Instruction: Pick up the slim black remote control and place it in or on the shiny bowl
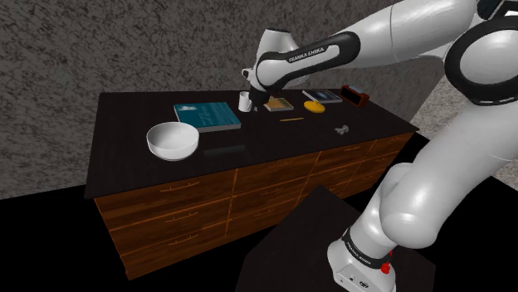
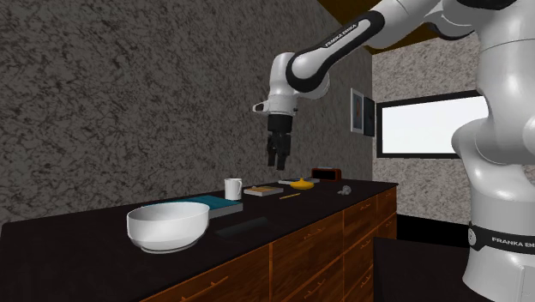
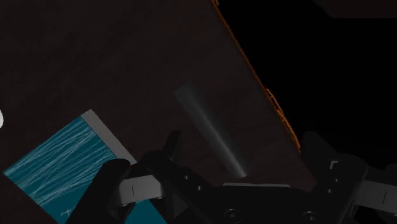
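Observation:
The slim black remote lies flat on the dark dresser top, just right of the white bowl in the shoulder view and close to the front edge. In the second exterior view the remote lies beside the bowl. My gripper hangs well above the top, near the white mug, pointing down. In the wrist view my gripper is open, with the remote far below and between its fingers. Nothing is held.
A teal book lies behind the bowl, with the mug beside it. Further along are more books, a yellow object, a pencil, a small grey piece and a red-black box. The wooden drawers face front.

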Tool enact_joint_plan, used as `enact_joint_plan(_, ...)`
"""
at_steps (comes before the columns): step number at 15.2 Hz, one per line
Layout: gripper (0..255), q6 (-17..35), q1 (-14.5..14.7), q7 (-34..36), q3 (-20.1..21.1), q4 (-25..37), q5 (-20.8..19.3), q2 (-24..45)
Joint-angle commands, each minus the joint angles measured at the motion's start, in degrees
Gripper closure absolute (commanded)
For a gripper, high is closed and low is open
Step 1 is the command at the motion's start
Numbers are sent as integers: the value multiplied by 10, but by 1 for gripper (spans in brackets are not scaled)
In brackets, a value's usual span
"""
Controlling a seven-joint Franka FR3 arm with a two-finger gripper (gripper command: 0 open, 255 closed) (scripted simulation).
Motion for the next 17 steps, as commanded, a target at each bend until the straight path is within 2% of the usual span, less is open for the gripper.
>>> enact_joint_plan(1, 0, 20, 5, -44, 0, 24, 8, 46)
enact_joint_plan(7, 0, 68, 7, -158, 17, 92, 26, 173)
enact_joint_plan(12, 0, 96, 4, -238, 40, 159, 25, 274)
enact_joint_plan(17, 0, 120, 1, -245, 44, 165, 28, 305)
